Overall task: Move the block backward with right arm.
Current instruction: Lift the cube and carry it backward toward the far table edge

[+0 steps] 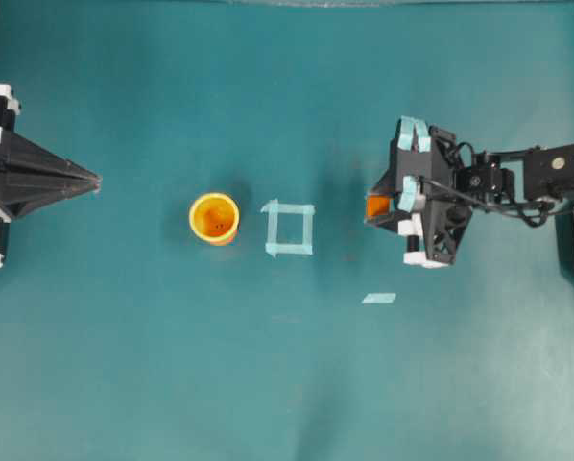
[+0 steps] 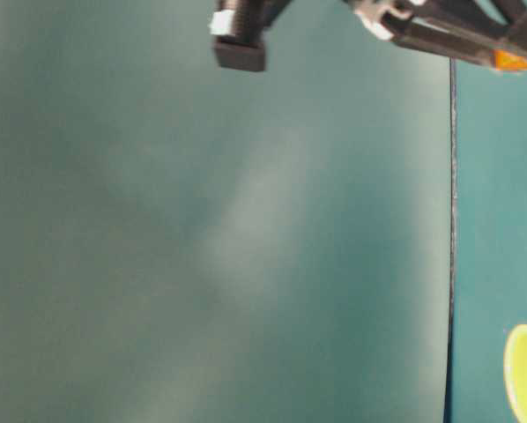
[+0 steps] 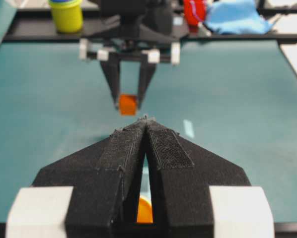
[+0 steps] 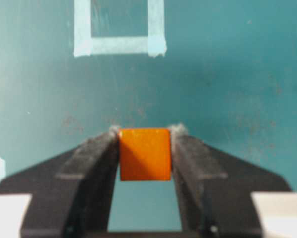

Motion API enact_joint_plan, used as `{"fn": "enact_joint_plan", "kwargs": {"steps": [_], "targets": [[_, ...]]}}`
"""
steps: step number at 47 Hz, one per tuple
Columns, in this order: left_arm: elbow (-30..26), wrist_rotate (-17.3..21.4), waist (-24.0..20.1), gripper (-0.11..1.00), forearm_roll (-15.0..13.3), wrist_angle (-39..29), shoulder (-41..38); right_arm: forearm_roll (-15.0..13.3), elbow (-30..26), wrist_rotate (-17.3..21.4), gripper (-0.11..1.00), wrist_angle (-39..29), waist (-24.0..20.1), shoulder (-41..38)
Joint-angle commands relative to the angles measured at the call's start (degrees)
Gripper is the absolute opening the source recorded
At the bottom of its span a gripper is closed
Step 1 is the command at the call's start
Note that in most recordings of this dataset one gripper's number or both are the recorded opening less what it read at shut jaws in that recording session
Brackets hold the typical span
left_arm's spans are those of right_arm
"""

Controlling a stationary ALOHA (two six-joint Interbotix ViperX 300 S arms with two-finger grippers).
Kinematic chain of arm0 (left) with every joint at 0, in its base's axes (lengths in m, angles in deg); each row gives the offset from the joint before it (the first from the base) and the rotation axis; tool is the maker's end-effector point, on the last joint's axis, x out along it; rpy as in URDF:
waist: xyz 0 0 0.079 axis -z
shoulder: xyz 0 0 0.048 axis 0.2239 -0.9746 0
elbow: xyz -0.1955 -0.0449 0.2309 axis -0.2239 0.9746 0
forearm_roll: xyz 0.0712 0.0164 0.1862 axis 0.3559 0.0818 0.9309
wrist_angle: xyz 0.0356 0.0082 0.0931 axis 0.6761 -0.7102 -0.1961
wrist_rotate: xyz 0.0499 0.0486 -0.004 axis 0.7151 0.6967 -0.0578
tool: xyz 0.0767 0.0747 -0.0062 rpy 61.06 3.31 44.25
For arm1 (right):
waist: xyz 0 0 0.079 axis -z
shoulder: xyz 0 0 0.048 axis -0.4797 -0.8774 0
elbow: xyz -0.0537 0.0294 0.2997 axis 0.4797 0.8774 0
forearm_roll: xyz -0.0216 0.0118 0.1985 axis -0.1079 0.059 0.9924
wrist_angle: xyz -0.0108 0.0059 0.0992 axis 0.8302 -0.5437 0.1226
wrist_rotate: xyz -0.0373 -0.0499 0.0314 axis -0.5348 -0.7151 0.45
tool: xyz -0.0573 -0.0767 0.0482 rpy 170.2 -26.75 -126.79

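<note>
The block (image 4: pixel 145 153), a small orange cube, sits between the fingertips of my right gripper (image 4: pixel 145 131), and both fingers press against its sides. From overhead the block (image 1: pixel 377 206) shows at the tip of the right gripper (image 1: pixel 371 206), right of the pale tape square (image 1: pixel 289 230). The left wrist view shows the block (image 3: pixel 128 104) pinched between the right gripper's fingers low over the mat. My left gripper (image 1: pixel 93 181) stays at the table's left edge, its fingertips (image 3: pixel 146 119) together and holding nothing.
A round yellow-orange cup (image 1: pixel 214 218) stands left of the tape square. A loose tape strip (image 1: pixel 379 298) lies on the mat in front of the right gripper. Beyond the table's far end are a yellow-green tub (image 3: pixel 66 15) and a blue cloth (image 3: pixel 235 17).
</note>
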Motion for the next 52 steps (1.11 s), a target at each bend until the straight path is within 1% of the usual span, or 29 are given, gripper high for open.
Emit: {"fn": "enact_joint_plan", "kwargs": {"steps": [1, 12, 21, 28, 38, 52], "targets": [[-1.76, 0.00, 0.00, 0.00, 0.09, 0.35, -0.18, 0.00, -1.76, -0.09, 0.41, -1.85, -0.18, 2.99], [-1.76, 0.00, 0.00, 0.00, 0.09, 0.35, -0.18, 0.00, -4.22, 0.44, 0.41, -5.98, -0.18, 6.24], [-1.76, 0.00, 0.00, 0.00, 0.09, 0.35, -0.18, 0.00, -9.58, 0.44, 0.41, -13.54, 0.62, 7.29], [-1.85, -0.09, 0.00, 0.00, 0.09, 0.26, -0.18, 0.09, -12.13, 0.44, 0.41, -17.23, 1.85, 7.03], [-1.93, -0.09, 0.00, 0.00, 0.09, 0.26, -0.18, 0.09, -13.71, 0.88, 0.41, -18.81, 4.83, 6.77], [-1.93, 0.00, 0.00, 0.00, 0.18, 0.26, -0.18, 0.09, -14.59, 0.88, 0.41, -18.81, 11.34, 6.24]]}}
